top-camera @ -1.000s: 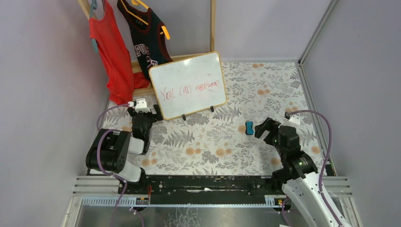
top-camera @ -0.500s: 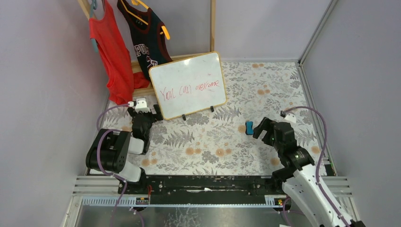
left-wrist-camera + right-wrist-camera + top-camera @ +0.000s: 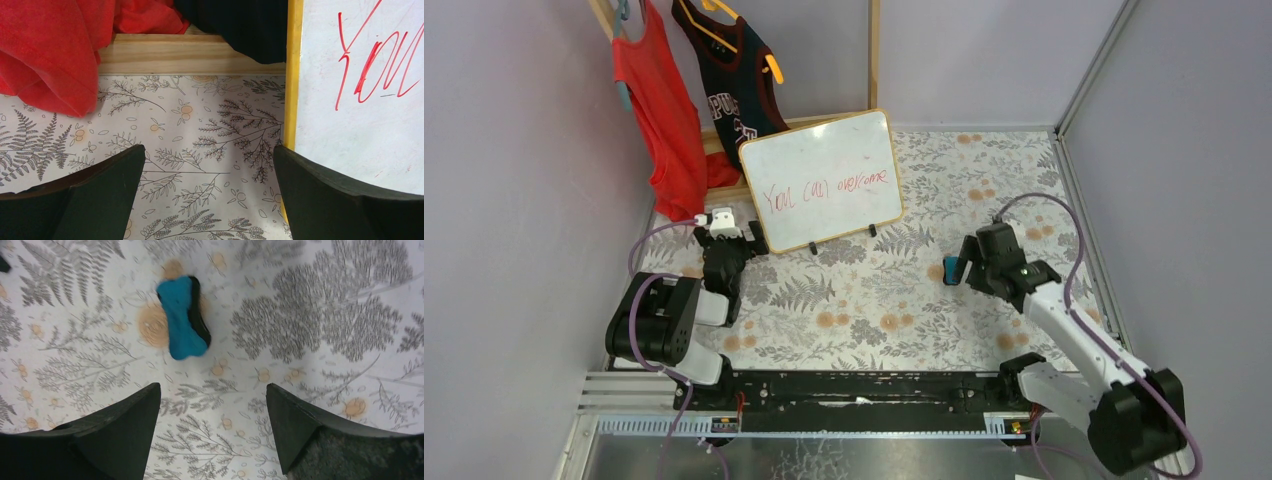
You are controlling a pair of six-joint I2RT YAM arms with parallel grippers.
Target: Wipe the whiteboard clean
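The whiteboard point(image 3: 822, 181) stands tilted at the back, wood-framed, with red handwriting across its lower half; its left edge shows in the left wrist view point(image 3: 360, 90). A small blue eraser with a black felt side point(image 3: 950, 270) lies on the floral cloth; in the right wrist view the eraser point(image 3: 184, 316) lies just ahead of the jaws. My right gripper point(image 3: 961, 268) is open and empty, right beside the eraser. My left gripper point(image 3: 746, 238) is open and empty, low by the board's lower left corner.
A red top point(image 3: 659, 110) and a dark jersey point(image 3: 739, 75) hang on a wooden rack point(image 3: 873, 55) behind the board. The rack's wooden base bar point(image 3: 190, 55) lies ahead of the left gripper. Purple walls and metal rails enclose the table.
My right arm has lowered and turned its open gripper beside the blue eraser. The left arm and whiteboard have not moved.
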